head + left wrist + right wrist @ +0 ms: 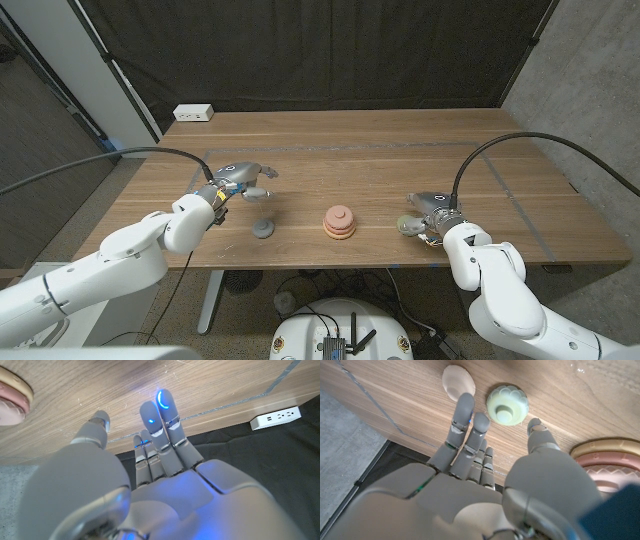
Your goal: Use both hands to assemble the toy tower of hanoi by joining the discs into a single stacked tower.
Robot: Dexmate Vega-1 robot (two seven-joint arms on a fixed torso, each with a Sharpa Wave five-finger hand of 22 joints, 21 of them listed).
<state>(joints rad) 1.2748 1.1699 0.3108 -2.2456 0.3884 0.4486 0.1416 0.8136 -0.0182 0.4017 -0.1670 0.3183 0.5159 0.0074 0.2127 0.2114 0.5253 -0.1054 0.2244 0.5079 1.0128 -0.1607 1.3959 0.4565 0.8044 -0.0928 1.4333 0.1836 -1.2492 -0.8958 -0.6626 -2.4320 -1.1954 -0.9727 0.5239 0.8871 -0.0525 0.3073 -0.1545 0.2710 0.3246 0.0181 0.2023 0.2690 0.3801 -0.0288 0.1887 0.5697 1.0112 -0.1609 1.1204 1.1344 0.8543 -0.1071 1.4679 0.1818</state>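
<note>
Disc stack [339,222] mid-table — loose discs [264,230] left, [406,226] right.

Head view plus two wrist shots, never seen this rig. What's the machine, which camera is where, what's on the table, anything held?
It is a robot with two arms at a wooden table, each arm ending in a hand. The head view looks down from the robot's head. The other two come from cameras on each wrist, looking along the palm side of that hand.

On the table: a partly built stack of pink discs, a small grey piece near the left hand, and a pale green disc by the right hand. A white power strip sits at the far edge.

Neither hand appears to hold anything; both have fingers apart.
</note>
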